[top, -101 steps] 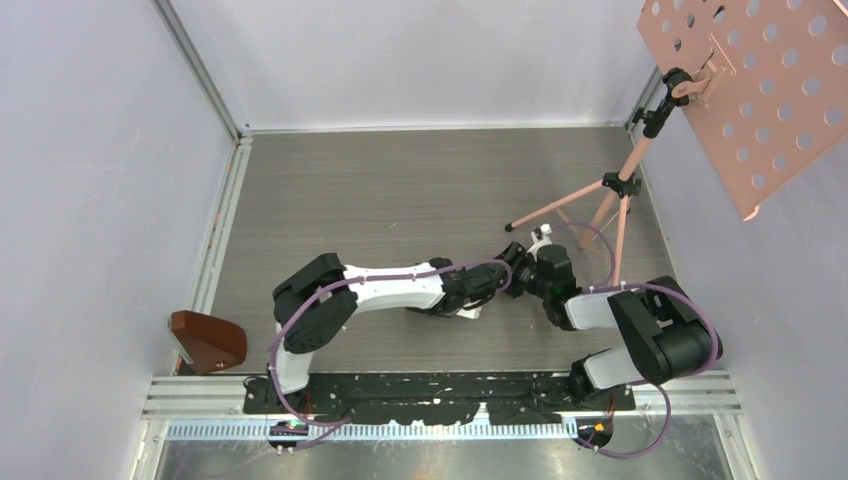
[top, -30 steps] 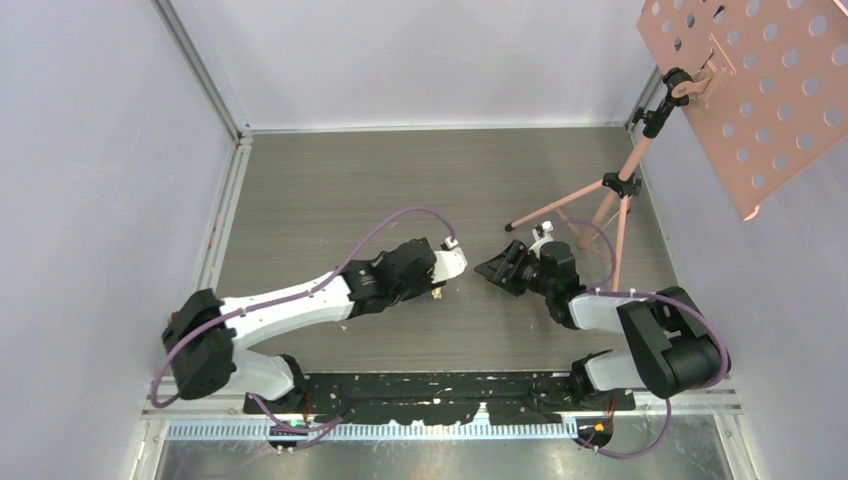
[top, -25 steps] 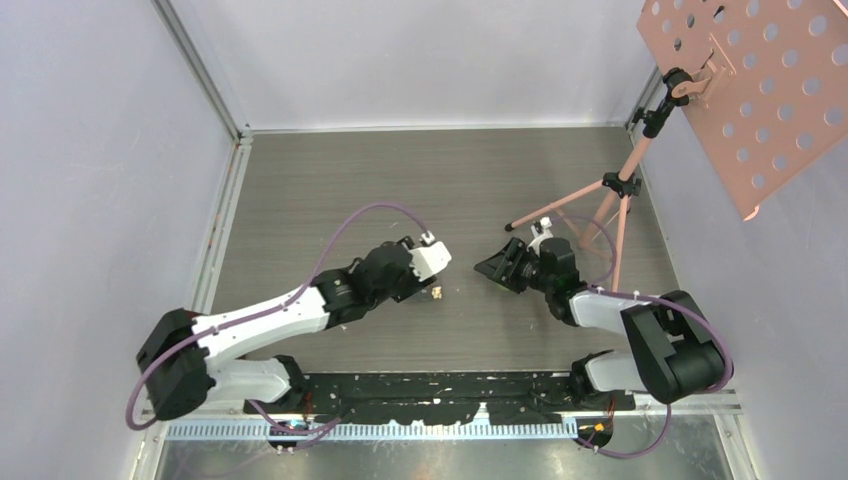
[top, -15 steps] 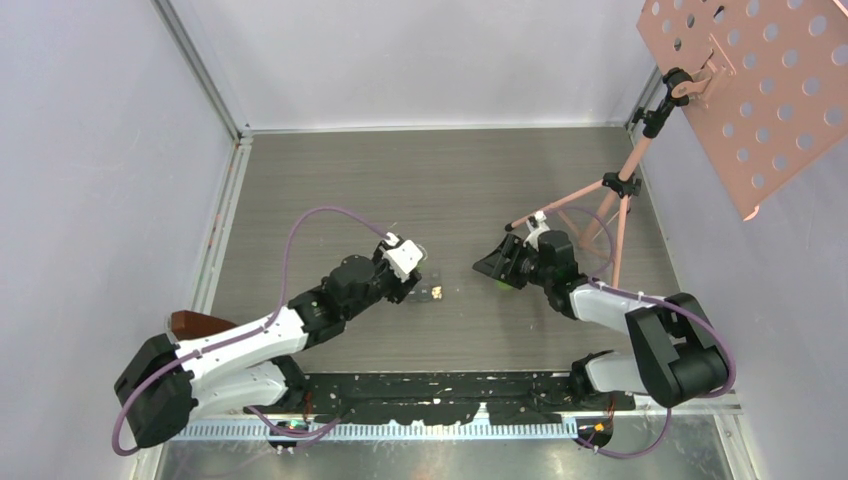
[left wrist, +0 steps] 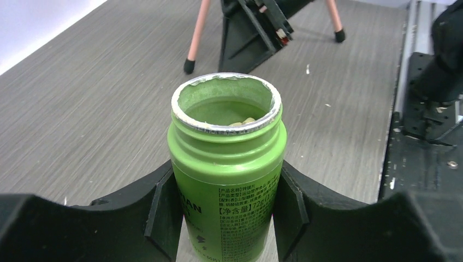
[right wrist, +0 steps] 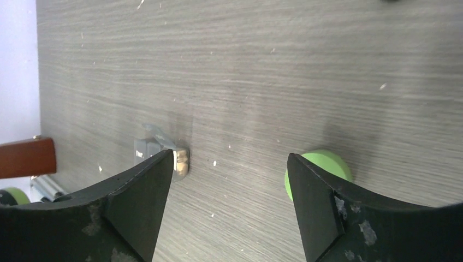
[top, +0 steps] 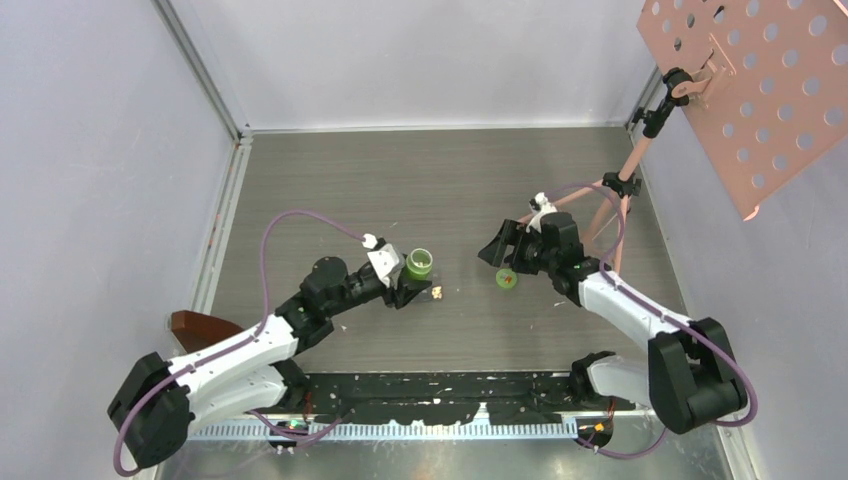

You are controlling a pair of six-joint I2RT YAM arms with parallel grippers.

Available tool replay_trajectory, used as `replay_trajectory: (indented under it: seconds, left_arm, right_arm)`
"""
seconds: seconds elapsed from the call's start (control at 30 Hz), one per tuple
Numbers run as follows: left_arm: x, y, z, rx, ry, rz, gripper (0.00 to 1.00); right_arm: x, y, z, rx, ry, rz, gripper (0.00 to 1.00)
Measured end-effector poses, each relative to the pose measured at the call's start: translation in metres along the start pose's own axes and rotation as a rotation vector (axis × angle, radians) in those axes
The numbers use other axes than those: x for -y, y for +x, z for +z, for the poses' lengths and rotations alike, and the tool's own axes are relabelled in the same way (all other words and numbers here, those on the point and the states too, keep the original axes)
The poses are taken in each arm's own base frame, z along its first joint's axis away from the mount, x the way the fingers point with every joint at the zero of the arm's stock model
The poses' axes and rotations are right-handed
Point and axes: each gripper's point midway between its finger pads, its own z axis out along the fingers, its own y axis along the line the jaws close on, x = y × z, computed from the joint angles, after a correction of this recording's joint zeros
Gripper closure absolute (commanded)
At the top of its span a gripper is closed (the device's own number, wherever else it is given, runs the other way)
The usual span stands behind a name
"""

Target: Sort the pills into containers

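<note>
Uncapped, the green bottle point(left wrist: 226, 164) stood upright left of centre, pinched by the left gripper point(left wrist: 226, 210), apparently steadied for pills, while the right gripper point(right wrist: 229, 202) hung spread above the green cap point(right wrist: 319, 169) lying on the table point(top: 400, 180).

Green bottle point(left wrist: 226, 180) base cut off; pale pills point(left wrist: 242, 122) inside, perhaps two.
</note>
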Motion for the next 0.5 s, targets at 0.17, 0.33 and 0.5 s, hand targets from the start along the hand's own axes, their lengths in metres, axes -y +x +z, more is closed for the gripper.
replay_trajectory:
  seconds: [0.17,0.33,0.5]
  left_arm:
    - [0.01,-0.009,-0.008,0.04,0.087,-0.036,1.0]
    - [0.024,-0.01,-0.011,0.041,0.17,-0.047,1.0]
    - [0.028,-0.009,-0.013,0.033,0.195,-0.07,1.0]
  right_arm:
    - [0.002,-0.021,-0.012,0.05,0.072,-0.069,0.14]
    - [0.024,-0.016,-0.016,0.012,0.196,-0.085,0.14]
    - [0.04,-0.009,-0.02,-0.02,0.275,-0.1,0.16]
